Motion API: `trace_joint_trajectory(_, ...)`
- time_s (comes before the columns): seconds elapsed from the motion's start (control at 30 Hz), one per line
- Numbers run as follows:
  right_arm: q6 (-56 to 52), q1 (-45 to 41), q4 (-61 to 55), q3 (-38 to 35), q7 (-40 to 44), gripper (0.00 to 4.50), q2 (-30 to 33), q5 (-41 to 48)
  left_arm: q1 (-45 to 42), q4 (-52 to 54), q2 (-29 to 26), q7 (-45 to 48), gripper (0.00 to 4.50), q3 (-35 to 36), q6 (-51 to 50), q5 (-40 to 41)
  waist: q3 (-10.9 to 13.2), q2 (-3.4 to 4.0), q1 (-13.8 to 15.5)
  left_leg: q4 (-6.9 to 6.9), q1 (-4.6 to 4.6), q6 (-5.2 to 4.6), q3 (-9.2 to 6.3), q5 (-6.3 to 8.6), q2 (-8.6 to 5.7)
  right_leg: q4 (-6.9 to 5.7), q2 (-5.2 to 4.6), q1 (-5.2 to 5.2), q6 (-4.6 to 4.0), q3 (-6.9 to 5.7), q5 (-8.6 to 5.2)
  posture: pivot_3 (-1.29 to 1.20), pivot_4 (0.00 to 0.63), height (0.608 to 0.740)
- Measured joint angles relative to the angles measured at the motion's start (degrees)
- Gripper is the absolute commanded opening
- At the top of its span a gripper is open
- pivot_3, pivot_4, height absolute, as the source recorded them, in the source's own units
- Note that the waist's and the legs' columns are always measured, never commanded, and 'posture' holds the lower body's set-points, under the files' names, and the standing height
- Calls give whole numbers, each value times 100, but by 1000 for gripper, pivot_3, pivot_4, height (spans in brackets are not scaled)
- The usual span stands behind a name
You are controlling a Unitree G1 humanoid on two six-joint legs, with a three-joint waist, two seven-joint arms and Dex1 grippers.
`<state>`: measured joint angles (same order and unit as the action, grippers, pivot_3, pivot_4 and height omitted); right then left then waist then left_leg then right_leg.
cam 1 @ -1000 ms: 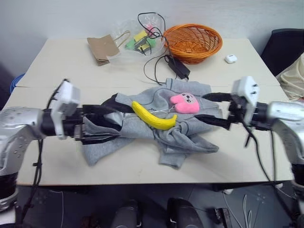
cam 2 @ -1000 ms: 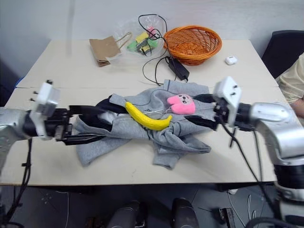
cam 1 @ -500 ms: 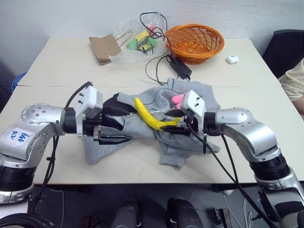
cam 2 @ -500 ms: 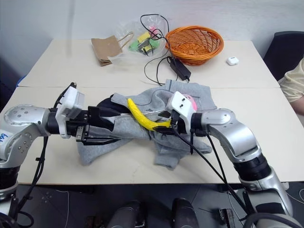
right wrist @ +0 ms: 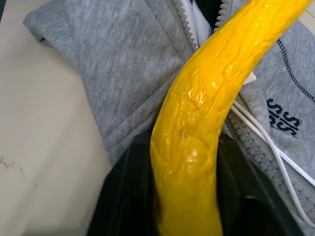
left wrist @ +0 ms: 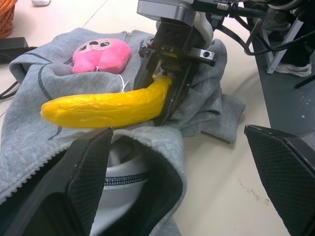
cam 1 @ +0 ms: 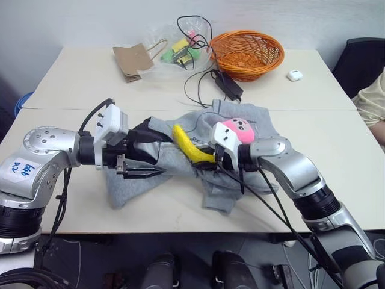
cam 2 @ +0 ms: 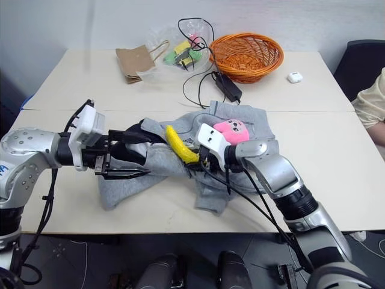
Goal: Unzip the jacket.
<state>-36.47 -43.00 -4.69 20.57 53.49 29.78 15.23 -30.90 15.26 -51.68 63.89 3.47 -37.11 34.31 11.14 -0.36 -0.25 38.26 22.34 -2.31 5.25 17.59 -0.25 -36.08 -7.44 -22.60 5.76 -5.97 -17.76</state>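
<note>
Grey fleece, the jacket [cam 1: 228,174] lies crumpled mid-bench with a banana [cam 1: 191,148] and pink plush toy [cam 1: 236,129] on top. The right end effector [left wrist: 165,91] has closed on the banana's end; the left end effector [cam 1: 139,158] gapes wide at the collar, holding nothing. Clearing comes first: lifting the banana away should expose the zipper [right wrist: 256,137].

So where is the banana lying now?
The banana lies on the grey jacket at mid-table, beside the pink plush toy, its near end between the right pincer's fingers.

One jacket [cam 1: 228,174], one banana [cam 1: 191,147], one pink plush toy [cam 1: 236,129], one basket [cam 1: 246,54], one paper bag [cam 1: 129,62].
</note>
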Motion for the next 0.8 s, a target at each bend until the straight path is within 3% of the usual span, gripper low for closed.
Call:
trace_joint_trajectory(0.13,-205,85,-412,-391,122,1001,197,298,-28,0,62,-5,4500,-18,41,-15,0,0,13,1,5,-1,-3,0,0,3,-1,0,0,1,0,0,150,740)
trace_joint_trajectory(0.37,-1417,49,-1075,-2653,-61,1001,1252,1510,-224,34,428,-65,4500,-230,27,11,-1,-3,30,2,7,-7,-15,0,-4,10,-8,10,3,2,2,0,150,740)
trace_joint_trajectory(0.47,-1558,823,-903,-3307,-200,1001,2195,1327,-304,55,608,-64,4500,-403,43,-7,-1,-5,115,-2,7,-9,-13,1,-5,18,-7,13,3,1,2,0,150,740)
trace_joint_trajectory(0.53,-1157,1899,-534,-3572,-299,1001,2830,758,-347,49,664,-43,4500,-502,71,-55,-1,-7,168,-5,6,-12,-3,3,-9,21,-6,12,4,1,2,0,150,740)
trace_joint_trajectory(0.63,-569,3165,166,-3908,-447,1001,2964,196,-447,32,717,9,4500,-588,140,-100,-1,-8,168,-4,2,-18,9,0,-10,16,1,12,11,-11,6,0,150,740)
trace_joint_trajectory(0.8,226,4134,1249,-4234,-929,1001,2725,-256,-490,32,799,67,4500,-694,227,-149,-1,-7,102,0,-20,-18,25,-10,-9,16,-2,15,20,-1,11,0,150,740)
